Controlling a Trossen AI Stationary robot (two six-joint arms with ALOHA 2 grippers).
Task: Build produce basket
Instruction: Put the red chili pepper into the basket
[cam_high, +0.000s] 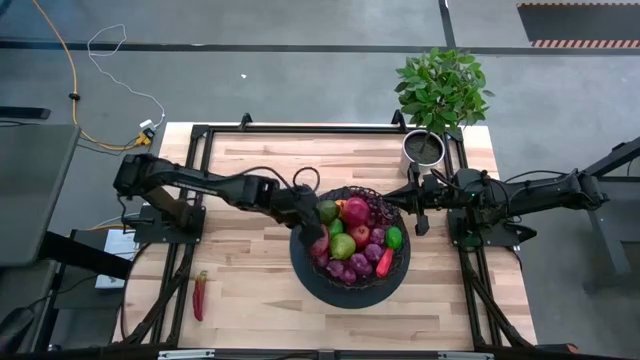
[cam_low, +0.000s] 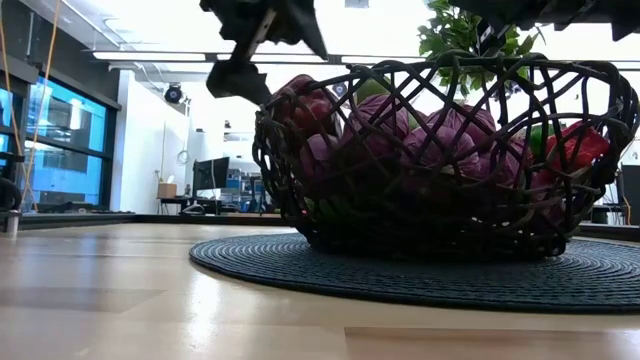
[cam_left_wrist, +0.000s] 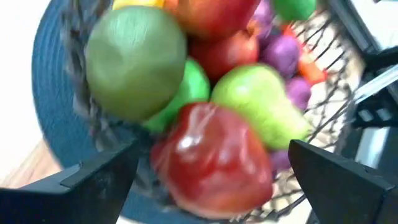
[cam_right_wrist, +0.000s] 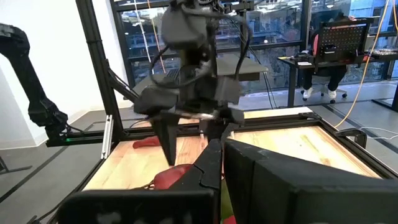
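The black woven wire basket (cam_high: 398, 262) sits on a round dark mat (cam_high: 318, 290) at the table's middle, piled with red and green apples, a green pear (cam_left_wrist: 261, 102), purple grapes (cam_high: 352, 268) and a lime (cam_high: 394, 237). My left gripper (cam_high: 312, 232) hangs open over the basket's left rim; in its wrist view the fingers stand on either side of a red fruit (cam_left_wrist: 214, 158) that lies on the heap, gaps showing on both sides. My right gripper (cam_high: 421, 216) waits shut just off the basket's right rim, above the table.
A long red pepper (cam_high: 199, 295) lies on the wood near the table's near-left corner. A small grey pot (cam_high: 423, 148) with a green plant (cam_high: 440, 88) stands at the far right edge, behind my right gripper. Bare wood lies left of and in front of the mat.
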